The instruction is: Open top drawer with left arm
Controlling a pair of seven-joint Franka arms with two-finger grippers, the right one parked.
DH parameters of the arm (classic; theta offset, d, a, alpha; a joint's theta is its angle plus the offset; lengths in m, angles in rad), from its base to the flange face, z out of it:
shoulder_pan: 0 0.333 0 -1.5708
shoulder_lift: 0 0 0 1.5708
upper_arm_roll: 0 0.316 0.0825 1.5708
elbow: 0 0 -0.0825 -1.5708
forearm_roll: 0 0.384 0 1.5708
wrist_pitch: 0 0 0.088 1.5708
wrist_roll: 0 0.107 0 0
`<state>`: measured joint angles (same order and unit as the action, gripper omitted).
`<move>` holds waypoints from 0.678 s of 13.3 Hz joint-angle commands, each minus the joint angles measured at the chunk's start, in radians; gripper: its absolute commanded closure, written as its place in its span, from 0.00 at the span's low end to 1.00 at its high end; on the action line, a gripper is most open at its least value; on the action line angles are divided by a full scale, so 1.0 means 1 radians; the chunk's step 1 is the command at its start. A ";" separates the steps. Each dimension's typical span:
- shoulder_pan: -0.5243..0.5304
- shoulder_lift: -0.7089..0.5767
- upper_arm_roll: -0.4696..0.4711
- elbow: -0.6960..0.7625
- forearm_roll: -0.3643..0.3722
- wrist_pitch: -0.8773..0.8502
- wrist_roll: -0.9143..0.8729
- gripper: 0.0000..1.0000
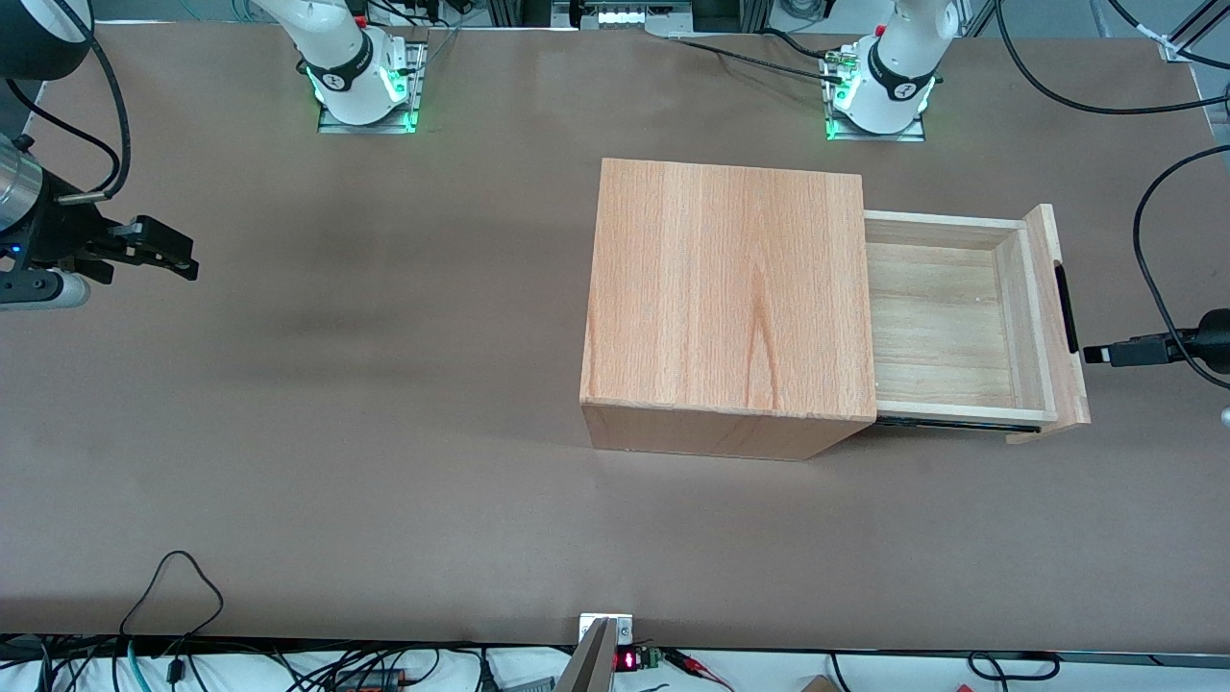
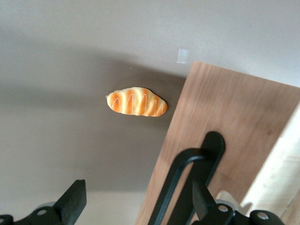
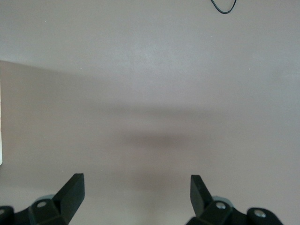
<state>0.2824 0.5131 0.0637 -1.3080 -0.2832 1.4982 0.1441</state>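
the top drawer (image 1: 947,322) stands pulled well out of the wooden cabinet (image 1: 725,298) toward the working arm's end of the worktop (image 1: 384,432), its tray empty in the front view; the black bar handle (image 1: 1065,308) faces the tool (image 1: 1095,355), which hangs just beside the drawer front, apart from the bar; so the pull looks done and the step in hand is letting go and backing off; in the left wrist view the tool (image 2: 138,199) has its fingers (image 2: 75,199) spread wide, pinching nothing, the handle (image 2: 187,187) close by one of them and a toy bread loaf (image 2: 137,102) lying on the worktop near the front panel (image 2: 234,131); the next move, by judgement, calls for a straight retreat without snagging the bar.
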 commanded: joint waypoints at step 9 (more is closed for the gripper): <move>-0.074 -0.059 -0.002 0.131 0.009 -0.139 -0.012 0.00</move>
<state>0.2295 0.4515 0.0554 -1.2252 -0.2829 1.3991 0.1422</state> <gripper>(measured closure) 0.000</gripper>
